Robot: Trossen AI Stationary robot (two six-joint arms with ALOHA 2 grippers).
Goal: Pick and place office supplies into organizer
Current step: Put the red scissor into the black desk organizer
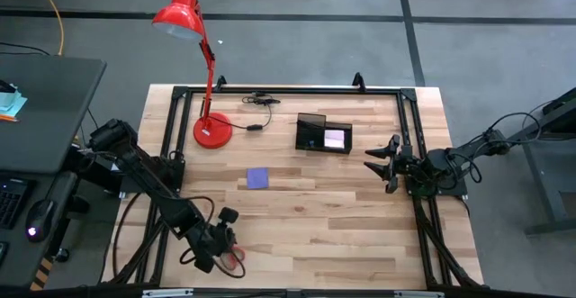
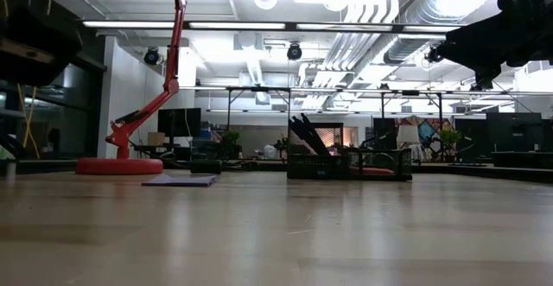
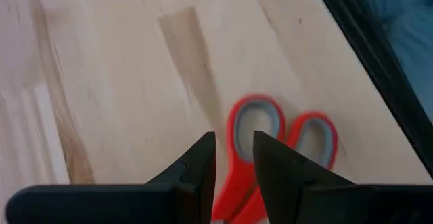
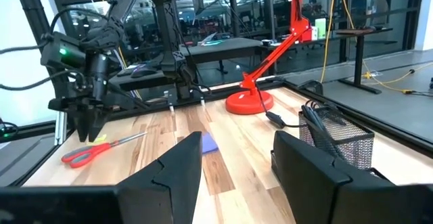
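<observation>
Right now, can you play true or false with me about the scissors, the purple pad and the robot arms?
1. The red-handled scissors lie on the table near its front edge. True.
2. The left end effector has lifted the scissors into the air. False: it hovers just above them, fingers close together, and they lie flat on the wood.
3. The purple note pad is inside the organizer. False: it lies on the bare table, apart from the organizer.
4. The right end effector holds nothing. True: its fingers stand apart, empty, beside the organizer.
5. The red lamp stands on the table. True.
</observation>
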